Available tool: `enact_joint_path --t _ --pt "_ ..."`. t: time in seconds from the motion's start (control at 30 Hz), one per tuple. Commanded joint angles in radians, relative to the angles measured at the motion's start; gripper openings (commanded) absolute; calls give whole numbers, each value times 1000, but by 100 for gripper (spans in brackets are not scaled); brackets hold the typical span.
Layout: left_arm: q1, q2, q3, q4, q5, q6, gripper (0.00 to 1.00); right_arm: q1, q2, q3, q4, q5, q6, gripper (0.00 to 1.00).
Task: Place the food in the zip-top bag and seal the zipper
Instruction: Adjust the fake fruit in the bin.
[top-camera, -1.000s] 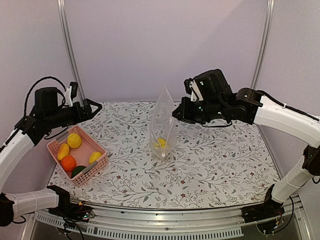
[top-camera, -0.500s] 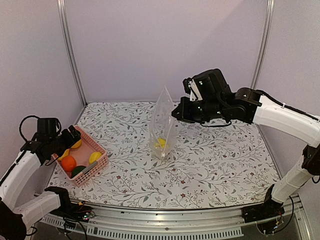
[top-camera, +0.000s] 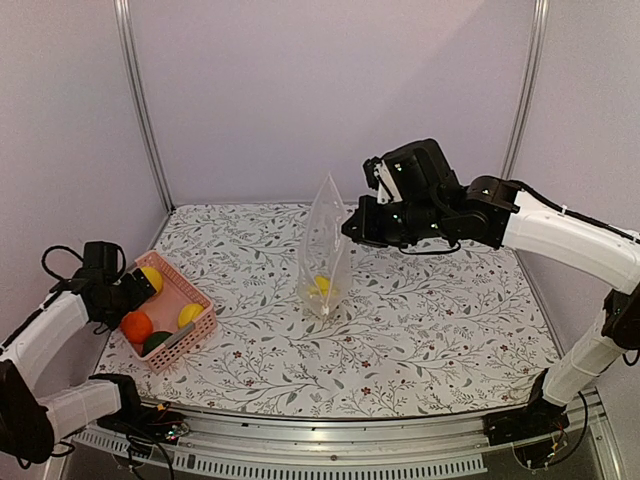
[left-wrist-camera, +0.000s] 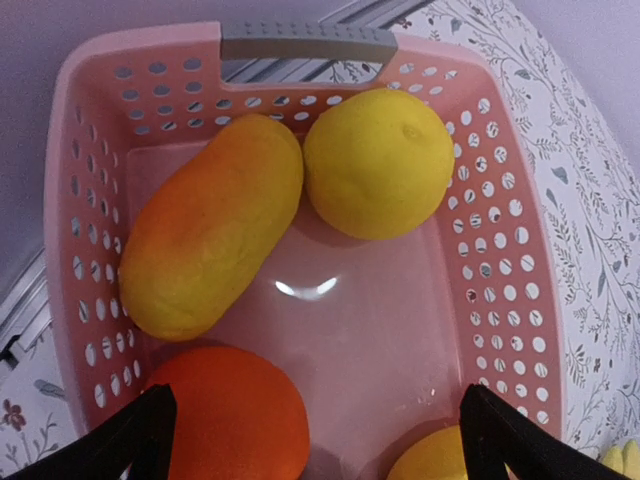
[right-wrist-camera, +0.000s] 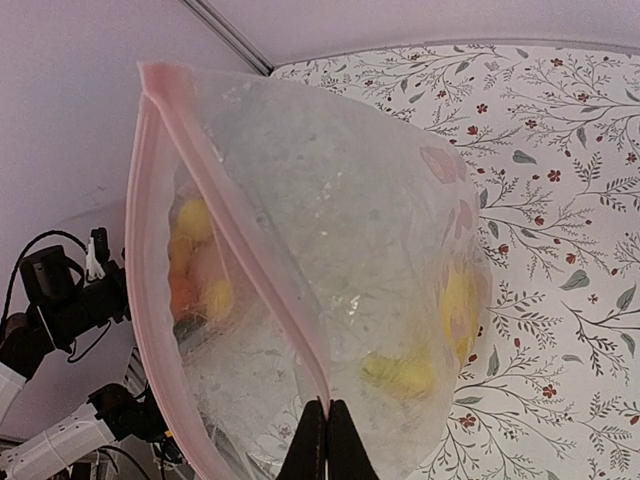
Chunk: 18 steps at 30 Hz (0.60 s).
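**Bag held up on the right, open fingers over the basket on the left**

On the right: clamped together on the zipper (right-wrist-camera: 240, 240) with the right fingers (right-wrist-camera: 312, 445), gripping at the near end of the pink strip. Holding the zip-top bag (top-camera: 325, 250) upright that way near the middle of the flowered desk (top-camera: 430, 320). Bottom down on the desk, mouth at the top and gaping in the right wrist view. Low inside the bag: yellow pieces (top-camera: 322, 285), one long and lying near the bottom (right-wrist-camera: 400, 375), another against the far wall (right-wrist-camera: 458, 305).

On the left: hovering just above the pink basket (top-camera: 185, 340) at the desk's left edge, with the left fingers (left-wrist-camera: 140, 440) spread wide apart and gripping nothing. Directly below, in the left wrist view:
- a yellow-orange oblong fruit (left-wrist-camera: 205, 225) touching a round lemon-like piece (left-wrist-camera: 378, 162) at the grey-handled end;
- a round orange (left-wrist-camera: 225, 415) just beside one fingertip;
- the top of one more yellow piece (left-wrist-camera: 440, 460) near the other fingertip.

From above, also a dark green piece (top-camera: 157, 341) at the basket's near end, right beside the orange. Basket and bag well apart on the desk.
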Motion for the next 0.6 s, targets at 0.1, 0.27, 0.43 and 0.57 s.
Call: enact_joint_path --t 0.1,0.27,0.43,0.57 --pt "10 -8 -37 -38 -69 -8 98 -6 22 23 3 -11 -5 0" --pt "10 7 -39 -23 -38 -2 93 -6 22 23 4 -13 -7 0" --pt "-7 40 -34 6 26 14 79 -7 20 24 3 -14 -8 0" --pt "-75 98 -3 20 48 31 76 -6 11 17 5 -9 -5 0"
